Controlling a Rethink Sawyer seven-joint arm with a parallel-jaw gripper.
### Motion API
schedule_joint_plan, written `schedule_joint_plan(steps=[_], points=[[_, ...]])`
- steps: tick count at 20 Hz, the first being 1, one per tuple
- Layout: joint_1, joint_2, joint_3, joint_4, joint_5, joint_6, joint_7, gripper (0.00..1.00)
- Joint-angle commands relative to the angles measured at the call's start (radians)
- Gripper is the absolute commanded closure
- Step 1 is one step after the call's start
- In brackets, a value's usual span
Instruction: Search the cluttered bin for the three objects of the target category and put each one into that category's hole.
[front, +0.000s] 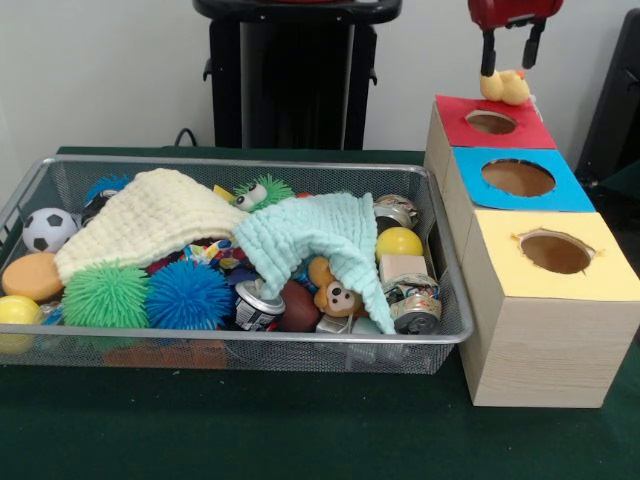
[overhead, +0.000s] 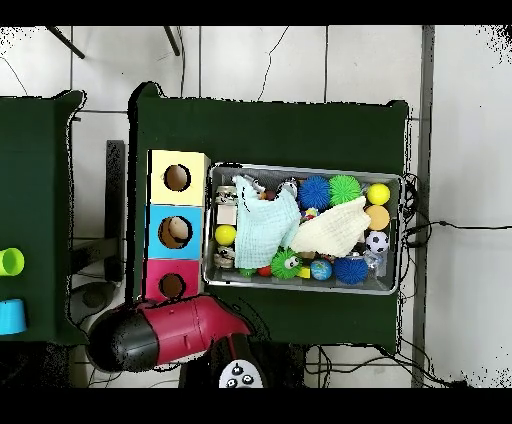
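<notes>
The wire-mesh bin (front: 455, 330) is full of toys, with a cream cloth (front: 150, 215) and a mint cloth (front: 320, 240) lying over them. A brown monkey (front: 335, 293) peeks out from under the mint cloth. My gripper (front: 509, 72) hangs at the top right, its fingers open just above a yellow duck (front: 505, 90), which rests on the far edge of the red-topped box, behind its hole (front: 490, 122). In the overhead view the arm (overhead: 170, 335) hides the gripper beside the red hole (overhead: 172, 286). A third plush is out of view.
The blue-topped hole (front: 518, 178) and the yellow-topped hole (front: 556, 252) sit in front of the red one. The bin holds spiky balls (front: 188, 295), drink cans (front: 415, 305), a small football (front: 48, 230) and yellow balls (front: 399, 241). The robot pedestal (front: 290, 75) stands behind.
</notes>
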Motion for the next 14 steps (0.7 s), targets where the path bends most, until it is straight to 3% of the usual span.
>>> schedule_joint_plan(steps=[1, 8, 9, 14], points=[[-0.002, 0.030, -0.019, 0.010, 0.046, -0.082, 0.196, 0.00], [0.006, 0.011, -0.028, 0.006, 0.049, -0.065, 0.185, 0.00], [0.006, 0.008, -0.032, 0.010, 0.055, -0.067, 0.186, 1.00], [0.005, -0.004, -0.035, 0.000, 0.058, -0.028, 0.176, 1.00]])
